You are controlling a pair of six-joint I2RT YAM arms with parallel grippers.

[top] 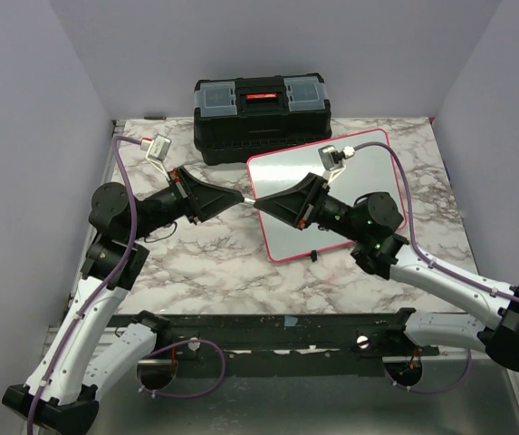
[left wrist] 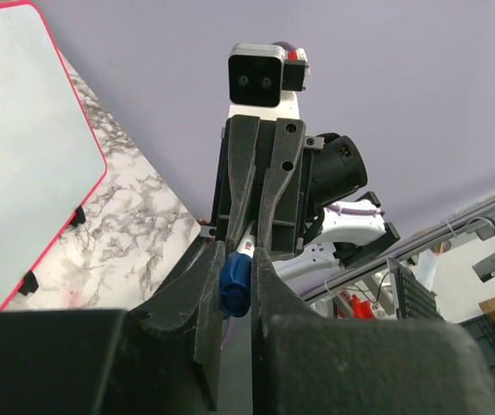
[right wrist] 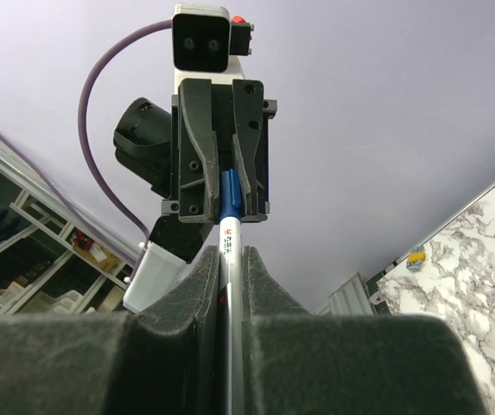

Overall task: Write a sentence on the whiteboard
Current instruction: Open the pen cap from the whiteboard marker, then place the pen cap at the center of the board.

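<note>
The whiteboard (top: 282, 174), white with a red-pink rim, lies flat at the table's middle right; it also shows in the left wrist view (left wrist: 22, 147). Its surface looks blank. My two grippers meet tip to tip above the board's left edge with a marker (top: 249, 201) between them. My left gripper (top: 239, 198) is shut on the marker's blue cap (left wrist: 236, 281). My right gripper (top: 260, 207) is shut on the marker's white barrel (right wrist: 230, 251). The blue cap (right wrist: 230, 194) still sits on the barrel. The marker's tip is hidden.
A black toolbox (top: 261, 107) with a red latch stands at the back, behind the whiteboard. The marble tabletop (top: 205, 263) has purple walls on both sides. My right arm reaches over the board's lower half.
</note>
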